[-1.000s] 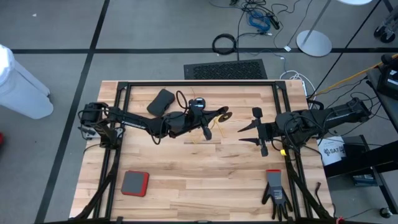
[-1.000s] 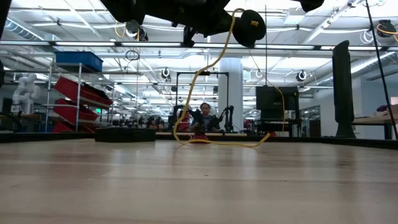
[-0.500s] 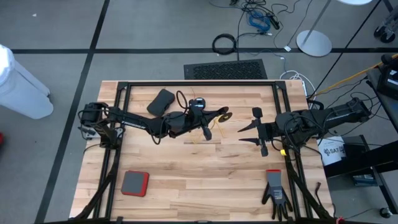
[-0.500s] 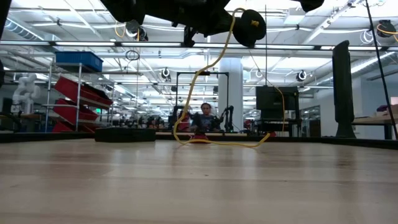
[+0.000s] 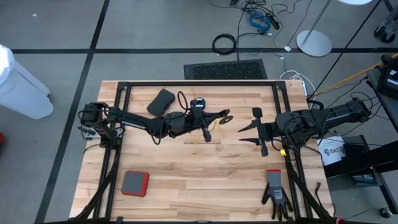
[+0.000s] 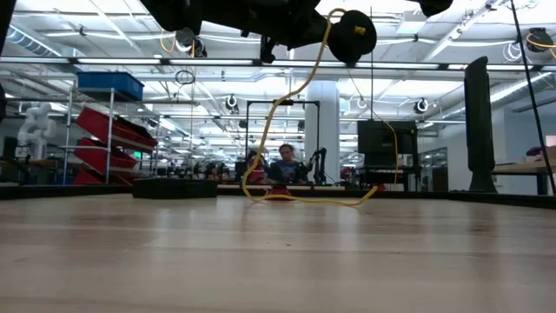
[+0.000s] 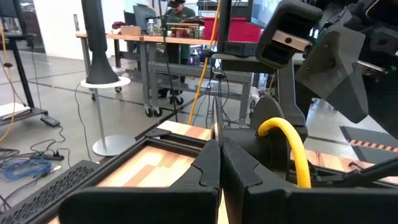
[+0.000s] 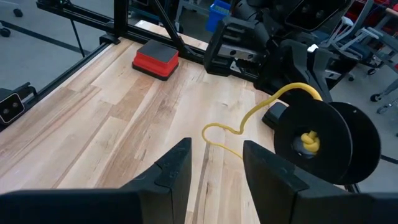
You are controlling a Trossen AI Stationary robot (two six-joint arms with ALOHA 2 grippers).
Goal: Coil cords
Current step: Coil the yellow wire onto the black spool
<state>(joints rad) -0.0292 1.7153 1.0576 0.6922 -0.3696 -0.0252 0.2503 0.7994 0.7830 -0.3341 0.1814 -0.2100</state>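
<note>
A small black reel [image 6: 352, 35] hangs high above the table's middle, with my left gripper [image 5: 217, 116] shut on it. A thin yellow cord [image 6: 291, 104] drops from the reel to the table, where its slack end lies in a loose loop [image 8: 227, 134]. A yellow knot [image 8: 308, 142] shows at the reel's hub. My right gripper [image 5: 244, 132] stands open to the right of the reel, at about its height, with nothing between its fingers. No dark brown cord shows. My left gripper pinches the reel between its two shut fingers, at the thin rim of one disc [image 7: 215, 127]. The fingers come level from the table's left. The reel stands on edge, lifted clear of the table, and the cord [image 7: 287, 144] arches over beside the fingers and hangs slack.
On the table lie a black pad [image 5: 161, 101] at the far left, a red-sided block [image 5: 134, 183] at the near left and a black glove [image 5: 275, 193] at the near right. A black metal frame [image 5: 199, 83] runs round the table. The wood below the reel has the cord's slack on it.
</note>
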